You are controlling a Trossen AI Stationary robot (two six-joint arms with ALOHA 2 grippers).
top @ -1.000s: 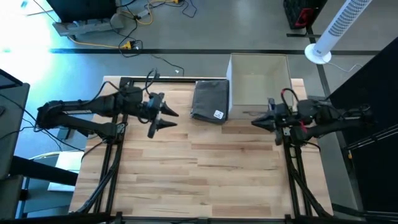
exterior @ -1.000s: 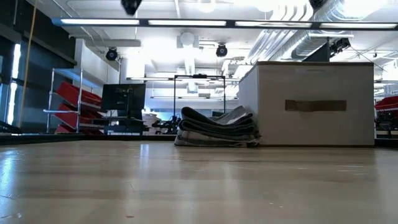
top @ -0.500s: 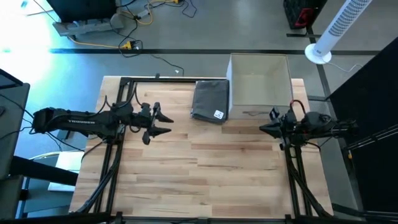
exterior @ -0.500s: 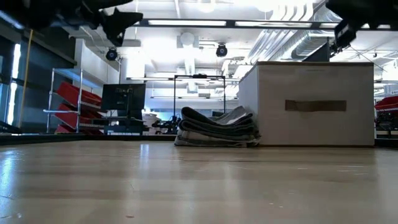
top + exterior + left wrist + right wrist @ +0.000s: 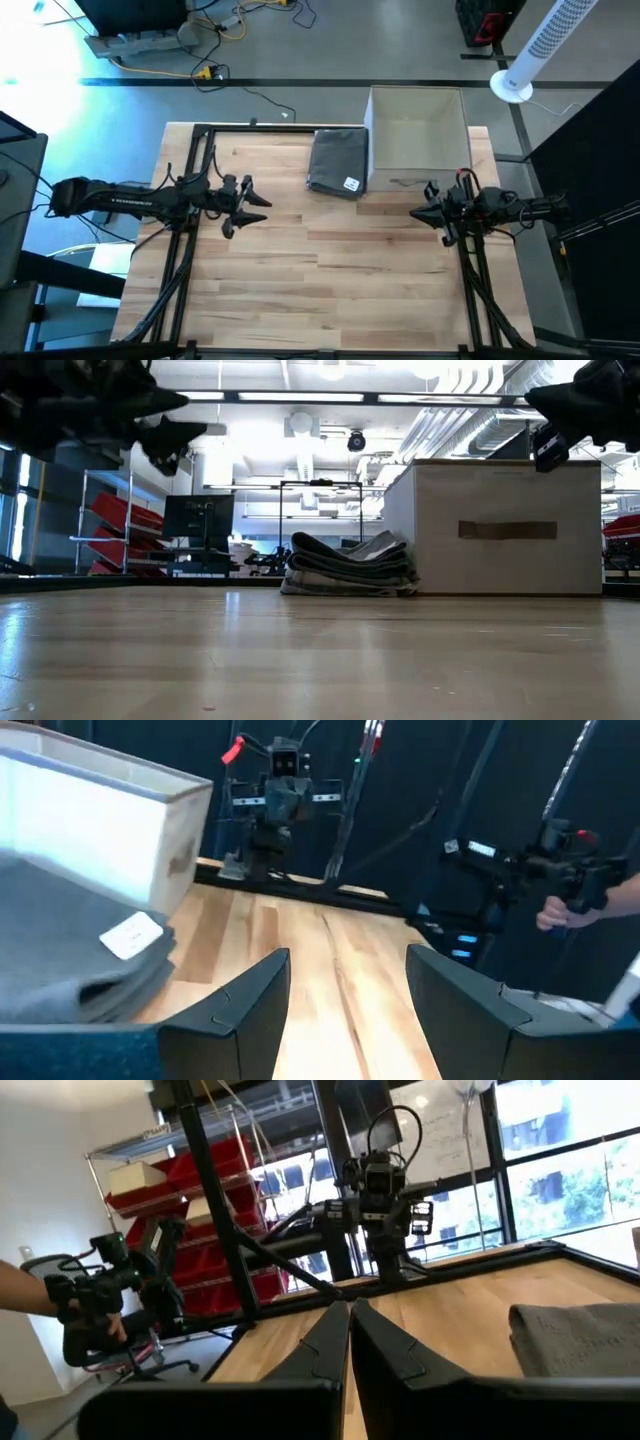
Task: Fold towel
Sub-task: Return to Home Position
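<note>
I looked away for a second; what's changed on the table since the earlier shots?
Both arms dropped lower: the left gripper retreated toward its own side, jaws open; the right gripper slid toward the near edge of the table, jaws shut. Nothing grasped or released. The folded towel stack stayed put.

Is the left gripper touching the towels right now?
Apart. The high view shows the left gripper off to the side of the towels, with bare table between them.

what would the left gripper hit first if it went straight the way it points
The left gripper points across the table, missing the towel stack; the first thing in line is probably the right gripper, though depth is unclear.
</note>
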